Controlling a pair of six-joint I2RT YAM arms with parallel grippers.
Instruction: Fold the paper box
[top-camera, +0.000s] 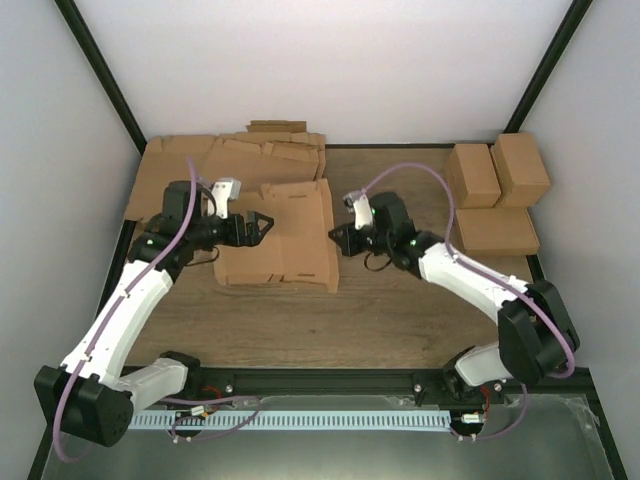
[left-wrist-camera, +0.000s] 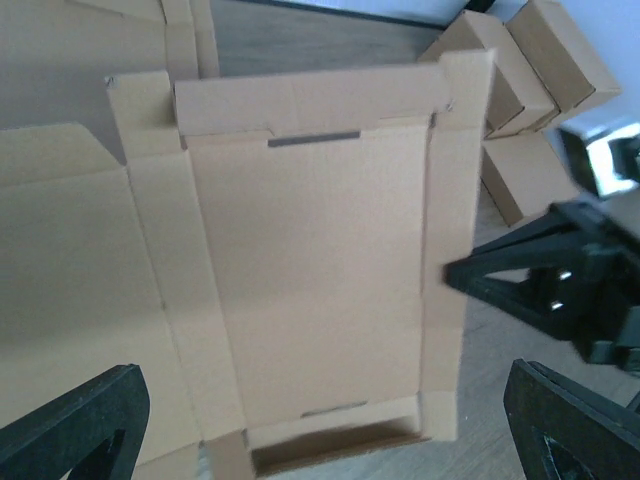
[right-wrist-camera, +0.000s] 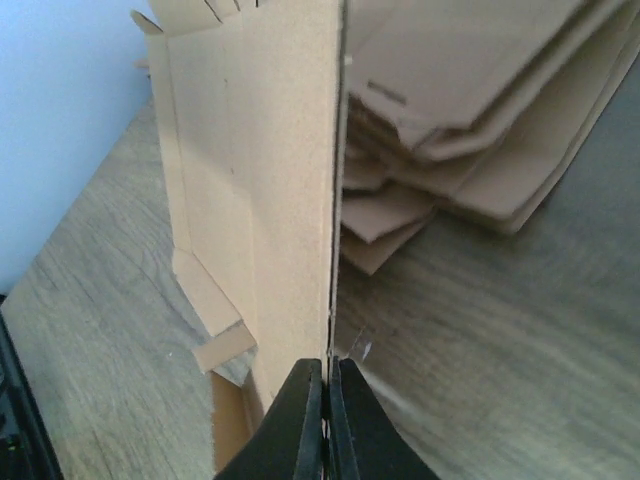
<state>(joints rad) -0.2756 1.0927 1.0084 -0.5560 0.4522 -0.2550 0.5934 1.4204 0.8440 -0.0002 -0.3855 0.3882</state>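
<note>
Closest to you, at the bottom of the right wrist view, your right pincer (right-wrist-camera: 325, 420) has its two dark fingers pressed together on the thin edge of the paper box (right-wrist-camera: 270, 180), clamped on it with no gap showing. From that grip a brown panel runs straight up the middle of the frame, seen edge-on, with the rest of the cardboard spreading toward the left. In the overhead view this grip sits at the right edge of the paper box, which is held at a slant over the centre of the wooden counter (top-camera: 400, 320), its right side raised well off it. Your left pincer (top-camera: 262, 226) is over the left part of the sheet with its jaws wide apart and nothing between them; in the left wrist view its fingers (left-wrist-camera: 85, 425) show in both bottom corners, with the creased panel filling the middle. They do not touch the cardboard. A stack of flat cardboard sheets (top-camera: 230, 160) lies at the upper left of the overhead frame, just behind the paper box, and three folded boxes (top-camera: 495, 190) sit together at the upper right.
</note>
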